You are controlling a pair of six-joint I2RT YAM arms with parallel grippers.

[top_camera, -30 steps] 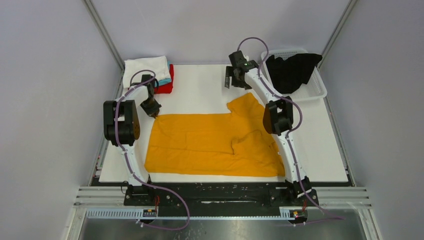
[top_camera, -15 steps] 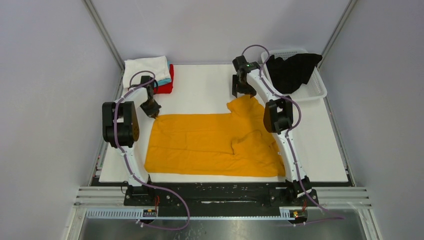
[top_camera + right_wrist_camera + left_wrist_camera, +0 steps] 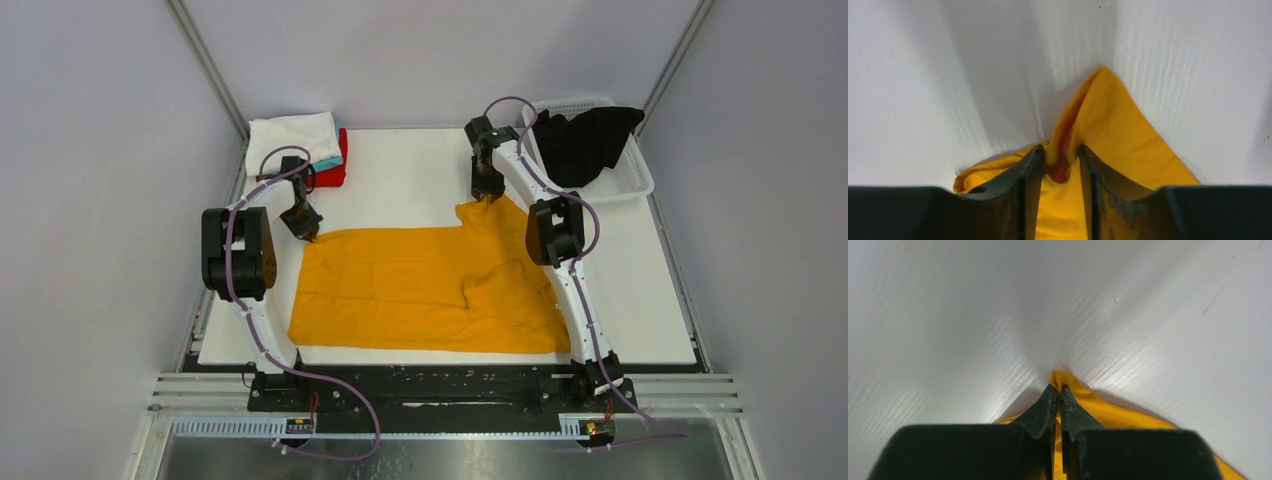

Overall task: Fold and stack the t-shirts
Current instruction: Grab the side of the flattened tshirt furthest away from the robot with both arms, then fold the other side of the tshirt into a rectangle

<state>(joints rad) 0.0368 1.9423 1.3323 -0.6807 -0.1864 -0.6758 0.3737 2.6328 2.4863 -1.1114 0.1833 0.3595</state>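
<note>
The mustard-orange t-shirt (image 3: 420, 290) lies spread flat on the white table (image 3: 400, 170). My left gripper (image 3: 309, 238) is at its far left corner, shut tight on a pinch of the orange cloth (image 3: 1083, 400). My right gripper (image 3: 487, 197) is at the far tip of the shirt's right sleeve. Its jaws stand narrow, pressing a raised ridge of orange cloth (image 3: 1098, 125) from both sides. A white t-shirt (image 3: 293, 133) tops a folded pile over a teal (image 3: 327, 162) and a red one (image 3: 335, 172) at the far left. A black t-shirt (image 3: 585, 140) lies crumpled in the basket.
The white lattice basket (image 3: 630, 185) stands at the far right corner, close behind my right arm. The enclosure's grey walls and metal posts ring the table. The folded pile sits just behind my left gripper.
My right gripper has come down and toward the near side onto the sleeve tip, and its jaws have closed in from wide open. My left gripper has stayed shut on the corner.
</note>
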